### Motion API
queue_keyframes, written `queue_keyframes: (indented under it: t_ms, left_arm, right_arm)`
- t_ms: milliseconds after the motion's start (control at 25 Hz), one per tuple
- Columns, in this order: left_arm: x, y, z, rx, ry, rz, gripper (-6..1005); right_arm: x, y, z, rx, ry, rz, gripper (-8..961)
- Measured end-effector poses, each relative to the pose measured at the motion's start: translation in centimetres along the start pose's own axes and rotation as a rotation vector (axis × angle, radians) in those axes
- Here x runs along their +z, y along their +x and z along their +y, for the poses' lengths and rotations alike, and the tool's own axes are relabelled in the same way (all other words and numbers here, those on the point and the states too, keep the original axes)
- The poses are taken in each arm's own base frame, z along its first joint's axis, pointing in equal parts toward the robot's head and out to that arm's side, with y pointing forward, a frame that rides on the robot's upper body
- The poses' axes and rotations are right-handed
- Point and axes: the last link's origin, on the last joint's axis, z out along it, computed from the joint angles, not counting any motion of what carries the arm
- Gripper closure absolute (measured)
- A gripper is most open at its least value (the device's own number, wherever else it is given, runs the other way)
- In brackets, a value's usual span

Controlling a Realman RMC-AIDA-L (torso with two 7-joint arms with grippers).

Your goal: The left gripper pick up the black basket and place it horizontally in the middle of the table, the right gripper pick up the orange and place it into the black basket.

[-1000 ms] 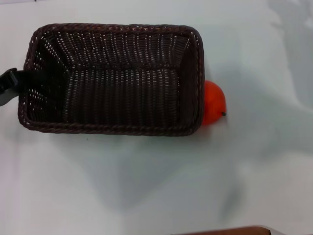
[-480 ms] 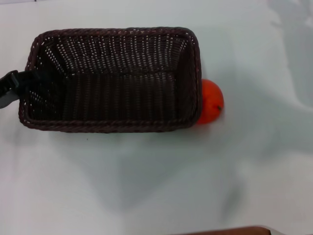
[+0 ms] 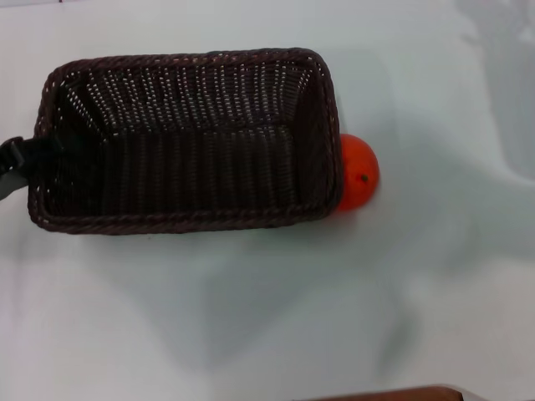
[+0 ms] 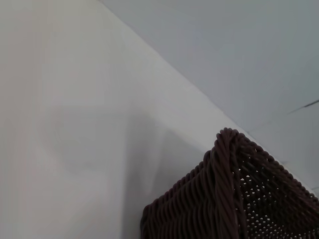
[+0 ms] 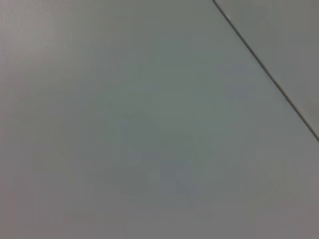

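Observation:
The black basket point(image 3: 184, 58) lies lengthwise on the white table point(image 3: 251, 317), open side up and empty. My left gripper point(image 3: 23, 159) shows only partly at the left edge of the head view, part open over the basket's left end wall. A corner of the basket's braided rim point(image 4: 228, 164) shows in the left wrist view. The orange point(image 3: 359, 171) rests on the table against the outside of the basket's right end wall, partly hidden by it. The right gripper is out of view.
A brown edge point(image 3: 393, 393) shows at the bottom of the head view. Soft shadows lie on the table in front of the basket and at the far right. The right wrist view shows only a pale surface with a dark seam point(image 5: 269, 74).
The basket has shifted a little to the left and turned level with my left gripper on its end. The orange has rolled slightly left along with the basket's right wall.

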Motion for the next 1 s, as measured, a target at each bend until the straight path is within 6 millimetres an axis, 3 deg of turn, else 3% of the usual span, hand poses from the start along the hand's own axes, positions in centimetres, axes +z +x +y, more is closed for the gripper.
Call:
queue_keyframes:
  t_ms: [360, 1000]
  left_arm:
    - [-1.8, -0.3, -0.2, 0.000, -0.007, 0.005, 477]
    - [-3.2, -0.1, -0.8, -0.005, -0.003, 0.025, 479]
  right_arm:
    - [0.8, 0.1, -0.7, -0.003, 0.015, 0.001, 28]
    - [1.3, 0.2, -1.1, -0.005, 0.023, -0.003, 28]
